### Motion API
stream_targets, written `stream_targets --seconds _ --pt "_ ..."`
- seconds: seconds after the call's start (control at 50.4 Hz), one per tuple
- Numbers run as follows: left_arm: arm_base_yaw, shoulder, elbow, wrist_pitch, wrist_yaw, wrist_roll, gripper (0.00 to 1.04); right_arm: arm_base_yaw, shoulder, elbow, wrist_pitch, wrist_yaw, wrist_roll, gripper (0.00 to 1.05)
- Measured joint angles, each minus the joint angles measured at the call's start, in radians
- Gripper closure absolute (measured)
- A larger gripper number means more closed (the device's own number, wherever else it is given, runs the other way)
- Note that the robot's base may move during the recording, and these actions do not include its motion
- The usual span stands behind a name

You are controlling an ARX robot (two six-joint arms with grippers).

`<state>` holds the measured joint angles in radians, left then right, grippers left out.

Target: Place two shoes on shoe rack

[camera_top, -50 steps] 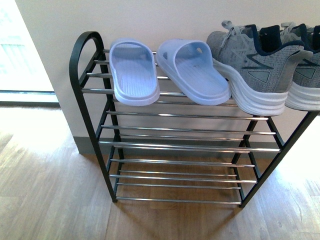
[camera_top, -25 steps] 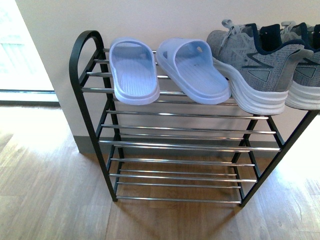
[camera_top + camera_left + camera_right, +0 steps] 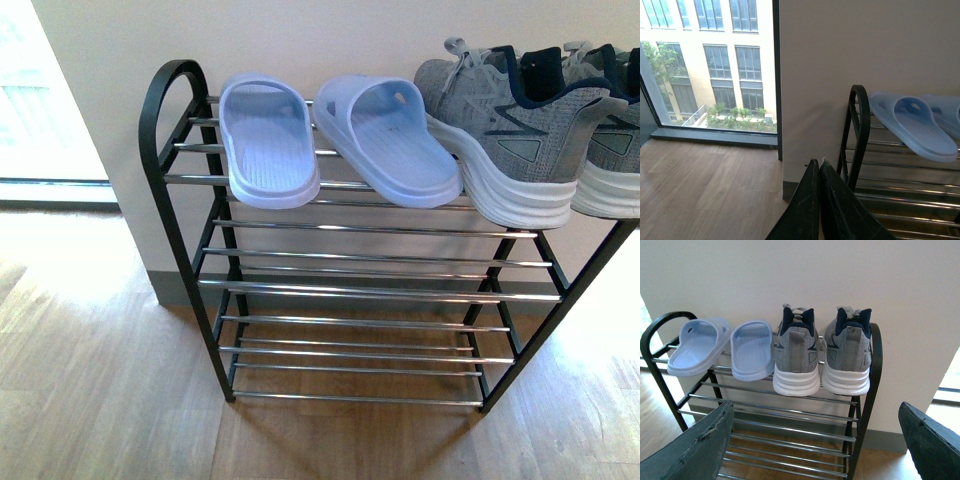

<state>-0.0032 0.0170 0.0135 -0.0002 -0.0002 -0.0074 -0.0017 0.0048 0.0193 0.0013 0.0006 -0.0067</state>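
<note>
The shoe rack [image 3: 380, 292] stands against the wall, and all the shoes sit on its top shelf. From left to right these are two pale blue slides [image 3: 268, 140] [image 3: 390, 140] and two grey sneakers [image 3: 505, 125] [image 3: 615, 150]. Neither gripper shows in the front view. In the left wrist view my left gripper [image 3: 816, 161] is shut on nothing, off the rack's left end [image 3: 860, 125] and below one slide [image 3: 912, 122]. My right gripper [image 3: 815, 407] is open and empty, held back from the rack, with the sneakers [image 3: 796, 355] [image 3: 847, 355] ahead of it.
The lower chrome shelves [image 3: 360, 350] hold nothing. The floor is wood [image 3: 100, 380]. A pale wall [image 3: 330, 40] runs behind the rack. A large window [image 3: 710, 65] lies to the left of the rack's end.
</note>
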Motion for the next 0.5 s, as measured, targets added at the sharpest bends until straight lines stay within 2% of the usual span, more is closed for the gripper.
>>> stream_targets --seconds 0.159,0.278,0.496 --pt "0.0 0.0 0.0 0.0 0.0 0.0 1.04 0.0 0.0 0.0 0.0 0.0 0.0 0.09" --pt "0.0 0.0 0.0 0.0 0.0 0.0 0.77 0.0 0.0 0.0 0.0 0.0 0.0 0.09" --pt "0.0 0.0 0.0 0.0 0.0 0.0 0.39 0.0 0.0 0.0 0.0 0.0 0.0 0.09"
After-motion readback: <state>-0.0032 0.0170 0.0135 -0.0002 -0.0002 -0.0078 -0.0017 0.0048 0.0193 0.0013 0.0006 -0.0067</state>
